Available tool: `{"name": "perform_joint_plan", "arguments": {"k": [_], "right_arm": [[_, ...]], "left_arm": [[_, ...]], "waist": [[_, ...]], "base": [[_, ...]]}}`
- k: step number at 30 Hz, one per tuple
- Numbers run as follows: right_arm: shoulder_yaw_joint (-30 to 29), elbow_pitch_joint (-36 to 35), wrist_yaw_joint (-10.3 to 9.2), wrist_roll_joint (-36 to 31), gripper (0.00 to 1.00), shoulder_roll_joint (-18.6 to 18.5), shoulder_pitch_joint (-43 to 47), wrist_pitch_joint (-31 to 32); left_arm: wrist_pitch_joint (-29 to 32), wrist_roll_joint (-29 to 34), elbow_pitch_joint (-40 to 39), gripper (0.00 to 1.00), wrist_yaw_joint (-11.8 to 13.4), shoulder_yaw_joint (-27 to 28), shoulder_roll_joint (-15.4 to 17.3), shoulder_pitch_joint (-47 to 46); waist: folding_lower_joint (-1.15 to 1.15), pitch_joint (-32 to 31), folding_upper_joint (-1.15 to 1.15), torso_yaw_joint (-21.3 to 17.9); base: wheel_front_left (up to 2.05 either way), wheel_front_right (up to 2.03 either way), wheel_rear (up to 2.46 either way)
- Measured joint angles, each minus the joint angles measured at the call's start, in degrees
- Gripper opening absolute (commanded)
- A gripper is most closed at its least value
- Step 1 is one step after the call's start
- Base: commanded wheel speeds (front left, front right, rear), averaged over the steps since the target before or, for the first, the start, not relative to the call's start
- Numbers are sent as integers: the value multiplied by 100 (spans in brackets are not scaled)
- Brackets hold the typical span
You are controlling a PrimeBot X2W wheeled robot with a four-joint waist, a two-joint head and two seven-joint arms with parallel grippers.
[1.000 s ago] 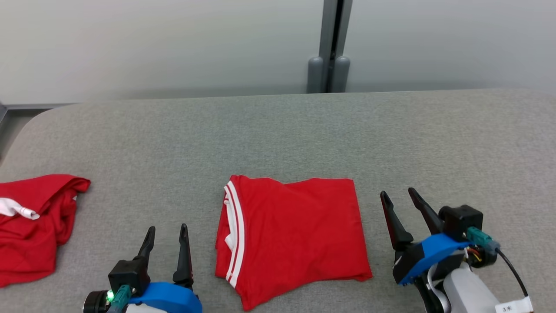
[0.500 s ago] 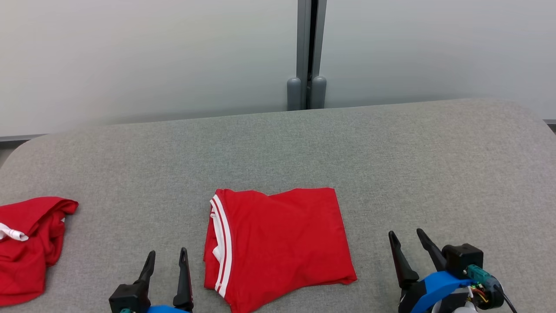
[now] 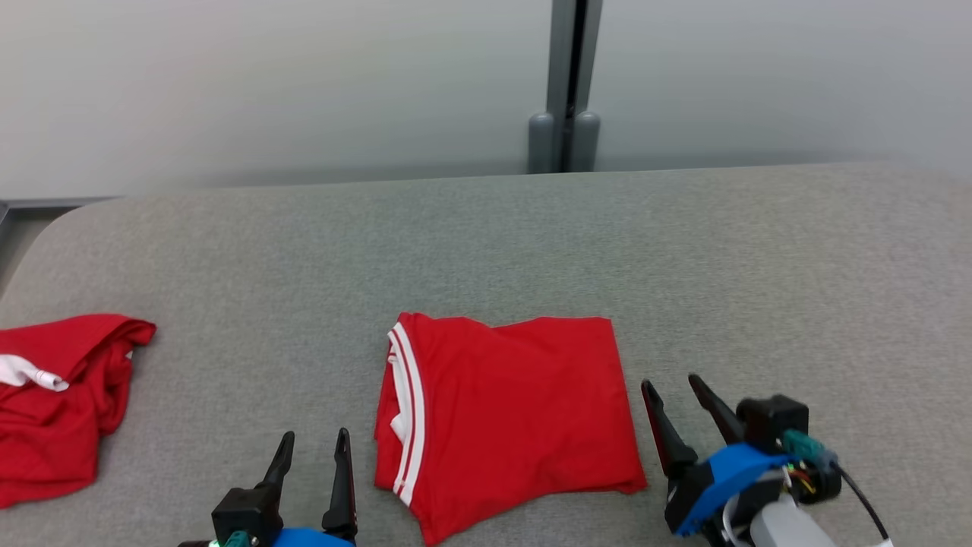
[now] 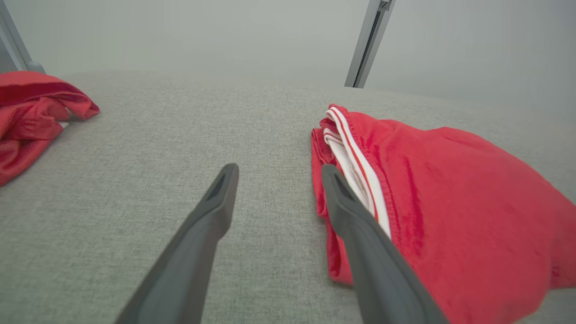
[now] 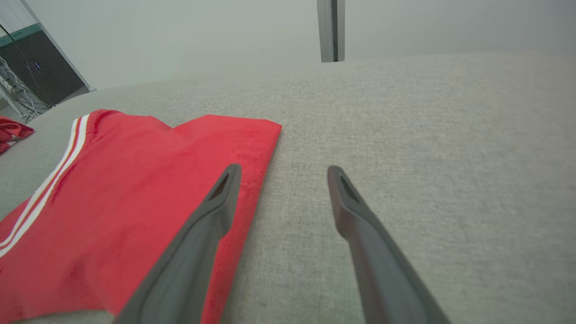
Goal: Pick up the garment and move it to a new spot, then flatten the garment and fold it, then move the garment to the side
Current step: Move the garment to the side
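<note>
A red garment (image 3: 505,414) with white stripes lies folded into a rough rectangle at the front middle of the grey table (image 3: 486,243). Its striped edge (image 4: 355,162) faces left; its plain right edge (image 5: 252,171) runs straight. My left gripper (image 3: 315,441) stands open just left of the garment, empty, with its right finger beside the striped edge. My right gripper (image 3: 672,387) is open and empty just off the garment's right edge; in the right wrist view its left finger (image 5: 211,211) overlaps the cloth's border.
A second red garment (image 3: 57,399) with a white tag lies crumpled at the table's left edge, also seen as a red heap (image 4: 31,117) in the left wrist view. A grey post (image 3: 566,83) stands against the pale wall behind the table.
The head camera has shifted, so the whole scene sits differently. The right gripper now sits closer to the garment's right edge than half a second ago. Both grippers stay open.
</note>
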Motion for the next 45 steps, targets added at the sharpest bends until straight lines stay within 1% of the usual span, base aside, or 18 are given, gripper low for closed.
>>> {"name": "perform_joint_plan", "arguments": {"k": [4, 11, 13, 14, 15, 16, 20, 23, 25, 28, 38, 41, 45], "right_arm": [[112, 268, 0, 111, 100, 4, -441, -2], [136, 1614, 0, 45, 100, 5, -872, 65], [205, 1827, 0, 130, 100, 4, -957, 75], [263, 1886, 0, 210, 73, -11, -978, 66], [326, 1931, 0, 264, 32, -16, -987, 25], [397, 1954, -1, 314, 0, -26, -1004, 16], [614, 2011, 7, 467, 0, -7, -1050, -24], [601, 2000, 14, 452, 0, 63, -1110, -30], [497, 1873, 14, 414, 0, 75, -1110, -22], [332, 1634, 7, 342, 0, 35, -1078, -13], [436, 1165, 5, 441, 0, 27, -810, -13], [445, 1042, 3, 490, 0, 20, -728, -13], [380, 924, 3, 481, 0, 18, -619, -14]], "left_arm": [[0, 2, 26, 100, -3, -52, 0, -115], [0, -4, 74, 100, -21, -71, 1, -185], [0, -3, 87, 100, -23, -69, 3, -186], [0, -3, 88, 100, -23, -68, 1, -187], [0, -3, 88, 100, -22, -62, 2, -187], [0, -4, 87, 100, -21, -45, 2, -187], [0, -12, 75, 100, -14, 3, 3, -179], [0, -11, 32, 100, -15, 40, 3, -176], [0, -10, -3, 100, -24, 45, 3, -177], [0, -4, -58, 100, -64, 8, 3, -209], [0, 12, -142, 100, -218, -233, 1, -517], [0, -11, -167, 100, -234, -275, -1, -579], [0, -18, -179, 100, -276, -378, -1, -597]], "waist": [[0, 136, 0, 197], [0, 328, 0, 585], [0, 380, 0, 651], [0, 398, 0, 673], [0, 413, 0, 684], [0, 420, 0, 677], [0, 413, 0, 535], [0, 418, 0, 323], [0, 434, 0, 120], [0, 476, 0, -257], [1, 618, 0, -1771], [0, 611, 0, -2150], [0, 576, 0, -2541]], "base": [[0, 0, 0], [0, 0, 0], [0, 0, 0], [0, 0, 0], [0, 0, 0], [0, 0, 0], [0, 0, 0], [0, 0, 0], [0, 0, 0], [0, 0, 0], [0, 0, 0], [0, 0, 0], [0, 0, 0]]}}
